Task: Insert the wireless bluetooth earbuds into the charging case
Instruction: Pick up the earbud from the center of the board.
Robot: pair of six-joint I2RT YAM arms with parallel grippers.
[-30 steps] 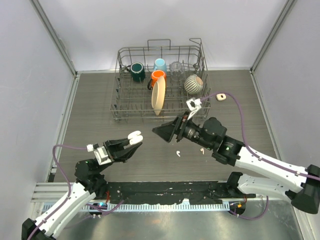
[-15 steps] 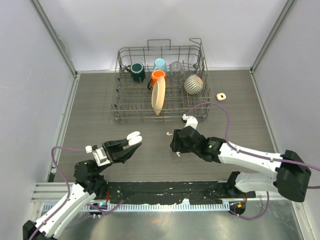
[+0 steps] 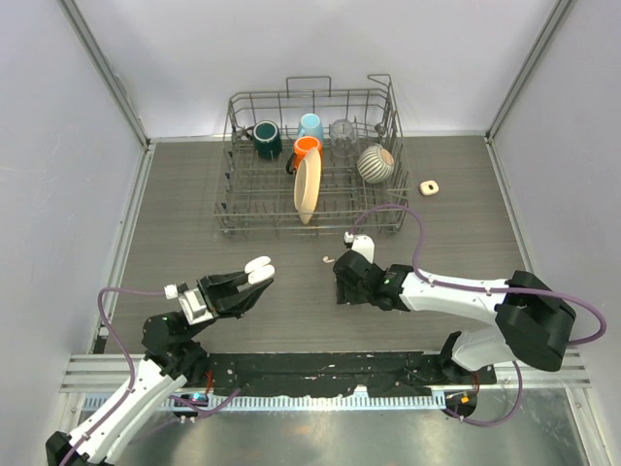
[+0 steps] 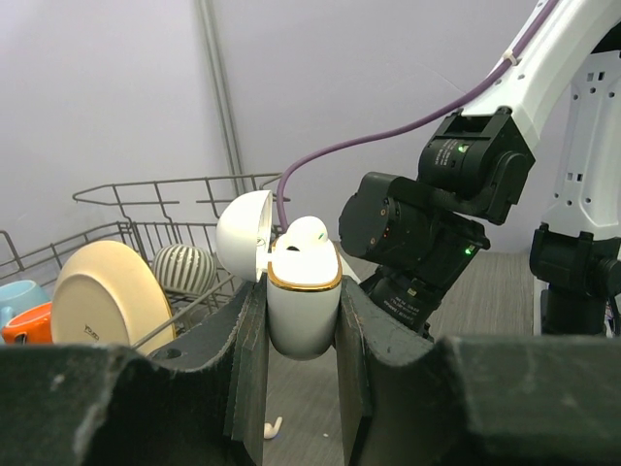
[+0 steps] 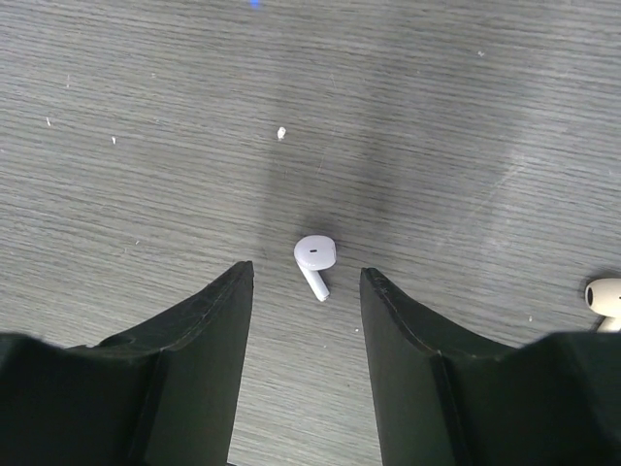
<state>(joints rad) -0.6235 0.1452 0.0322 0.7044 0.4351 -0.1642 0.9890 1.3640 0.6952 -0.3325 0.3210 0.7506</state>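
My left end effector grips the charging case, one bud apparently seated; the right end effector, parted, straddles a loose earbud at the case's 3 o'clock.

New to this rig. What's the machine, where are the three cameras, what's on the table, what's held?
Two robot arms are bolted at the near edge of a table, each ending in two fingers. The wide picture is from a fixed camera above and behind them; the other two are from a camera on each wrist. The left fingers clamp an open white case with what looks like a seated earbud inside. The right fingers stand apart, pointing down, with a loose earbud between them on the table, untouched; a second earbud lies at that picture's right edge. Farther back stand a dish rack with mugs and a plate, and a small beige case.
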